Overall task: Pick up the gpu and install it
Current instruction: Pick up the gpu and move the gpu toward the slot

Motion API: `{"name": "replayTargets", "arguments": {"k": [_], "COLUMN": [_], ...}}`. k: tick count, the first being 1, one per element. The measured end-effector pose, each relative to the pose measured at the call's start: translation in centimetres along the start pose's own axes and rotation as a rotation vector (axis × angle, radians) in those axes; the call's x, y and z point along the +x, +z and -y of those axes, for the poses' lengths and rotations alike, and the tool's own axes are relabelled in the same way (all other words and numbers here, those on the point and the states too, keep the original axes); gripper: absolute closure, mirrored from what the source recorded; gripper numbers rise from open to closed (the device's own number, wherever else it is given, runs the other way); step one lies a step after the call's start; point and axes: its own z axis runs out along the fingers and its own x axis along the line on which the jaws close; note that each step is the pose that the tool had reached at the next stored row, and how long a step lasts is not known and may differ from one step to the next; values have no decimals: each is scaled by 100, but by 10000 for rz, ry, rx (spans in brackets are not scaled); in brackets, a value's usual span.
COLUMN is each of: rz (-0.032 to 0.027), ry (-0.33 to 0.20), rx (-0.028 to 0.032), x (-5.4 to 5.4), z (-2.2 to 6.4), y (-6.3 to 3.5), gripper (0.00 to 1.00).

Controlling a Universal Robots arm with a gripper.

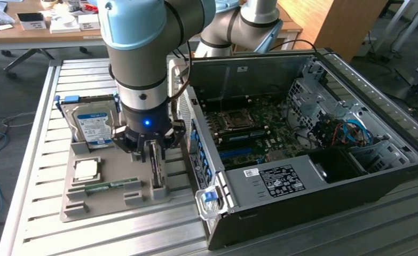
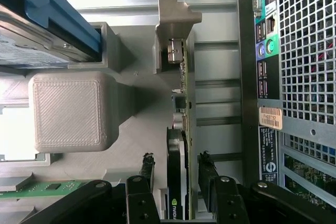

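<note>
Nearest in the exterior view, the slatted metal tabletop (image 1: 38, 234) carries a grey tray (image 1: 98, 209) on that view's left and an open case (image 1: 301, 218) on its right. At the tray's near end the green RAM (image 1: 112, 185) stands on its long edge in slotted posts, with the CPU (image 1: 86, 169) in a square pocket just behind it.

On the tray's edge toward the case, the gpu (image 1: 157, 173) stands on its long edge, held upright in slotted grey posts, one at its near end. It is close to the case wall but not touching it. The gripper (image 1: 154, 157) hangs straight down over the card's far half. In the wrist view the gripper (image 2: 177, 157) has its jaws spread wide. The black fingers (image 2: 148, 174) sit one on each side of the gpu (image 2: 178, 148), with a thin gap showing on both sides. It has hold of nothing, and the card sits in its slot. Beyond the fingers, the card's metal bracket end sits in a grey post (image 2: 176, 17).

Behind the gripper, the hard drive (image 1: 91, 125) stands tilted at the tray's far end, blue-and-white label facing out. Inside the case lies the motherboard (image 1: 259, 128). The arm (image 1: 141, 64) rises above the gripper, and past it stands a wooden far tabletop (image 1: 23, 36) with small boxes.
</note>
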Motion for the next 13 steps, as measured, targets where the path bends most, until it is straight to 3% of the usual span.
{"name": "replayTargets", "arguments": {"k": [7, 8, 13], "rz": [0, 0, 0], "ry": [-1, 0, 0], "rx": [-1, 0, -1], "x": [0, 0, 0], "z": [0, 0, 0], "y": [0, 0, 0], "gripper": [54, 61, 61]}}
